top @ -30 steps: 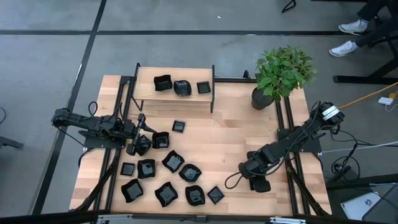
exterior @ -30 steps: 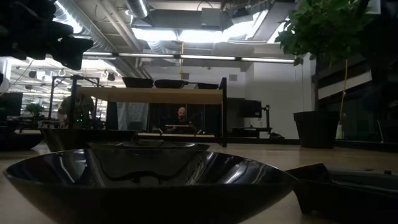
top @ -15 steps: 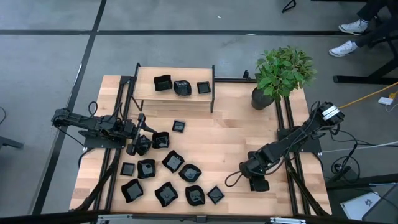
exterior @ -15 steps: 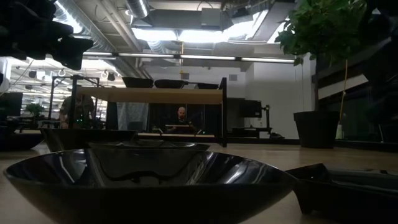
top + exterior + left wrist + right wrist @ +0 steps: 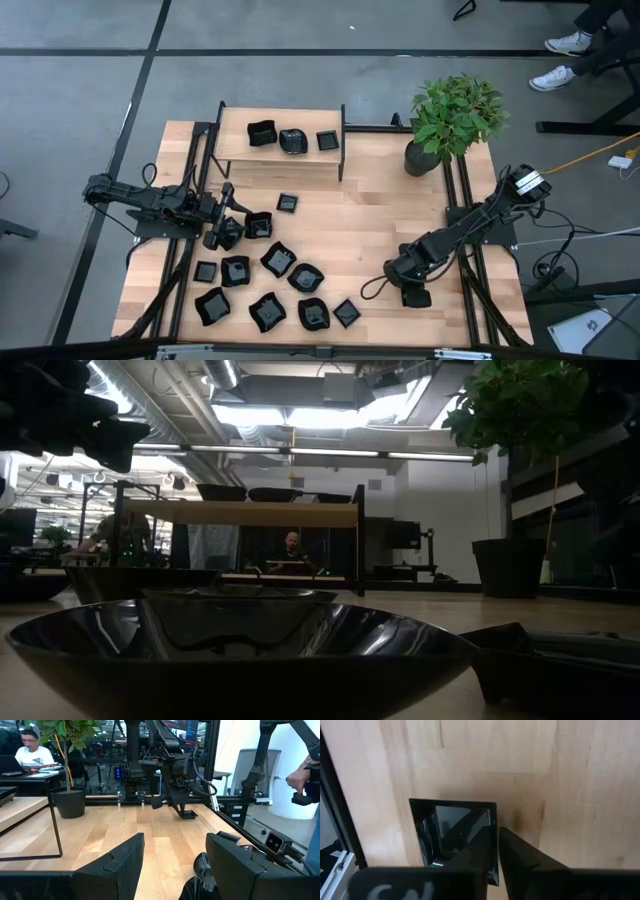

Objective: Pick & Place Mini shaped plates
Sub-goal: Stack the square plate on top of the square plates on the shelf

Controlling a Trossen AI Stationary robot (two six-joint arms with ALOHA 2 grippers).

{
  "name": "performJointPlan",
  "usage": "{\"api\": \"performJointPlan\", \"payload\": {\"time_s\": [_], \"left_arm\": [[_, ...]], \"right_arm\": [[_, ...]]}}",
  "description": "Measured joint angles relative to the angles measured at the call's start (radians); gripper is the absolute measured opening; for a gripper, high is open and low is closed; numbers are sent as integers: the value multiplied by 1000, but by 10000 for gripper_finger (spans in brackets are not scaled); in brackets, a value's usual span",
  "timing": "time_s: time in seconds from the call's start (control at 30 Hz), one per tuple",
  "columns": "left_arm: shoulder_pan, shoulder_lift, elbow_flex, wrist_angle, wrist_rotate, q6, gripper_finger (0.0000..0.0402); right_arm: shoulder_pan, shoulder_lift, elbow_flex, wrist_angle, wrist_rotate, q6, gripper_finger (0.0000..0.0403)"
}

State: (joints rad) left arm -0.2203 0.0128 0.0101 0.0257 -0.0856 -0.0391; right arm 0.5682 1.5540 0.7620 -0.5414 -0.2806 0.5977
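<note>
With its jaws pinching one rim of a square black plate [image 5: 455, 837] flat on the bench [image 5: 360, 225], the right gripper [image 5: 412, 292] sits lower right in the high view. Left gripper [image 5: 222, 232], jaws spread, hangs mid-left above another plate [image 5: 258, 226]; more plates [image 5: 275, 290] cluster lower left.

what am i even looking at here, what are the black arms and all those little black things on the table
These are two robot arms at a wooden table, each ending in a two-fingered hand. One picture looks straight down, one sits at table height, and two come from cameras on the wrists. The black things are mini shaped plates, scattered at the near left, with three more on a raised shelf. A potted plant stands at the far right. The right hand is closing its fingers over the rim of a square plate. The left hand waits open by the plates, holding nothing.
</note>
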Motion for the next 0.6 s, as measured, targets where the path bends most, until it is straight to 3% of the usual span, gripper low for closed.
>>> {"api": "performJointPlan", "payload": {"time_s": [0.2,0.6], "left_arm": [[0,0,0,0,0,0,207],[0,0,0,0,0,0,208]], "right_arm": [[0,6,1,23,-8,5,7],[-39,6,1,25,-28,-41,3]]}}
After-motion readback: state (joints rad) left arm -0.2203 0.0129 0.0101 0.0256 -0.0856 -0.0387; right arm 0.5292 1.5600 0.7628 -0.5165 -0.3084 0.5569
